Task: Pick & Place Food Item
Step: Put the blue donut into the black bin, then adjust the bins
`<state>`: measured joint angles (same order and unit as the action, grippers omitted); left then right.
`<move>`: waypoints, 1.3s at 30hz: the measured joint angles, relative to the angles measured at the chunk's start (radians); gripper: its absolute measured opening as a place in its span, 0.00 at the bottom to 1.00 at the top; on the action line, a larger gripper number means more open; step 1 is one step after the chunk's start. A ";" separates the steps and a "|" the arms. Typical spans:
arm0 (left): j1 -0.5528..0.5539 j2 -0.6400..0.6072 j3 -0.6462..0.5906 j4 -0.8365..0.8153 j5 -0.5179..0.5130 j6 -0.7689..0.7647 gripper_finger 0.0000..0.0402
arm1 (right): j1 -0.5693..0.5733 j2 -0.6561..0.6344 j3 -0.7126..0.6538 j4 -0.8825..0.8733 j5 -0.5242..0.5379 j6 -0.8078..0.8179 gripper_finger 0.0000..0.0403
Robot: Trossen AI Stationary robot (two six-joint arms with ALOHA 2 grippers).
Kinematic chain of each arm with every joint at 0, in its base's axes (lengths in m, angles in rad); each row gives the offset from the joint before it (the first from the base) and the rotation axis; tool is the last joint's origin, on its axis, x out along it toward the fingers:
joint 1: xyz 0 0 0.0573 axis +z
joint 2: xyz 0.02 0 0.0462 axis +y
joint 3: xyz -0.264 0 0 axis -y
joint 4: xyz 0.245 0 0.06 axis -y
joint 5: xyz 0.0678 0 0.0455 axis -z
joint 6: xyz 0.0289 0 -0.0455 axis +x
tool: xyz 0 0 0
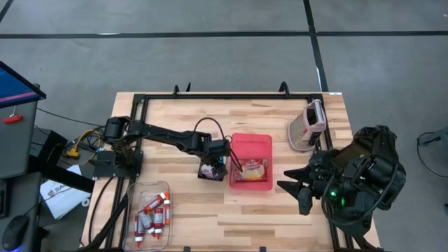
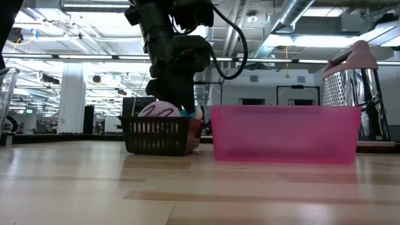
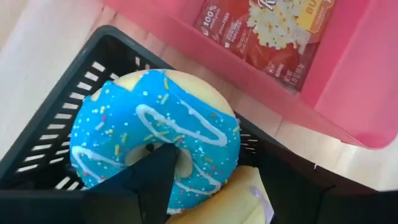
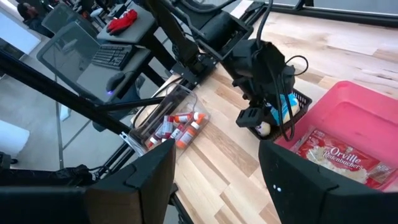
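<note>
The left gripper (image 1: 218, 159) is down in the black basket (image 1: 210, 170), its fingers (image 3: 152, 180) part open around a blue-iced doughnut (image 3: 155, 140), one finger through the hole. The doughnut sits in the basket, just beside the pink bin (image 1: 250, 162), which holds a popcorn packet (image 1: 253, 169). The right gripper (image 1: 292, 186) waits near the table's right edge, jaws wide and empty. A clear tray of small bottles (image 1: 152, 212) lies near the front left edge.
</note>
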<state>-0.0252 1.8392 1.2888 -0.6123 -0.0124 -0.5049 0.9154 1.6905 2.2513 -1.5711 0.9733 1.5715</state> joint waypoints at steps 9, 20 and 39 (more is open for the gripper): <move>0.047 -0.002 0.000 -0.062 -0.018 0.000 0.55 | 0.001 0.000 0.000 0.000 -0.001 0.000 0.55; 0.066 -0.082 0.000 -0.118 -0.070 0.048 0.56 | 0.001 0.000 0.000 0.000 -0.003 -0.005 0.55; 0.083 -0.194 -0.001 -0.325 -0.191 0.020 0.57 | 0.009 0.017 0.000 0.000 -0.004 0.000 0.55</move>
<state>0.0582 1.6455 1.2878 -0.9374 -0.2031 -0.4850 0.9247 1.7074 2.2509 -1.5707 0.9691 1.5711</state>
